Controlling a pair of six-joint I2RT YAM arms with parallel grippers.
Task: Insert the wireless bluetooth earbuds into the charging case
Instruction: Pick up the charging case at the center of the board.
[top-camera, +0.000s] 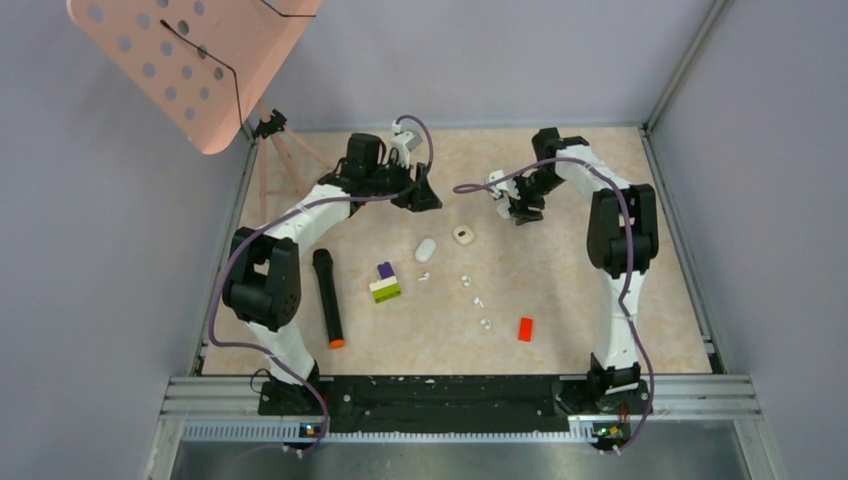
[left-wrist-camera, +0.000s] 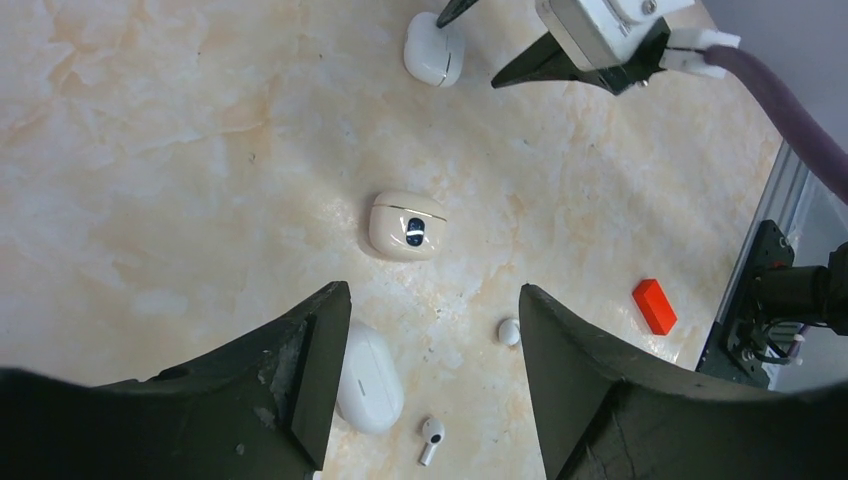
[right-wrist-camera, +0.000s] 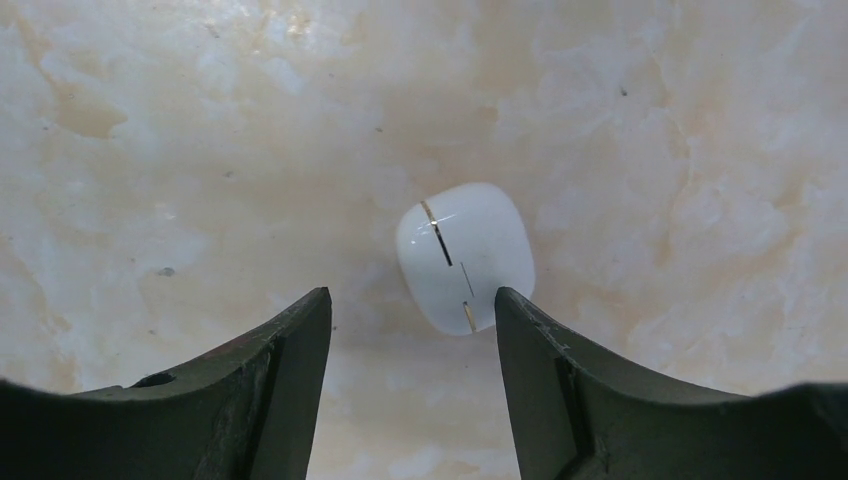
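The right gripper, jaws apart like the left gripper's, needed centring over the glossy white rounded plastic case before closing on it.

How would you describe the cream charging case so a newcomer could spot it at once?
On the marbled table, look beyond the purple-and-green brick stack, toward the far middle. Two cases lie side by side there: the cream case is the right one. Unlike the white oval case, it is squarish and has a dark oval window on top.
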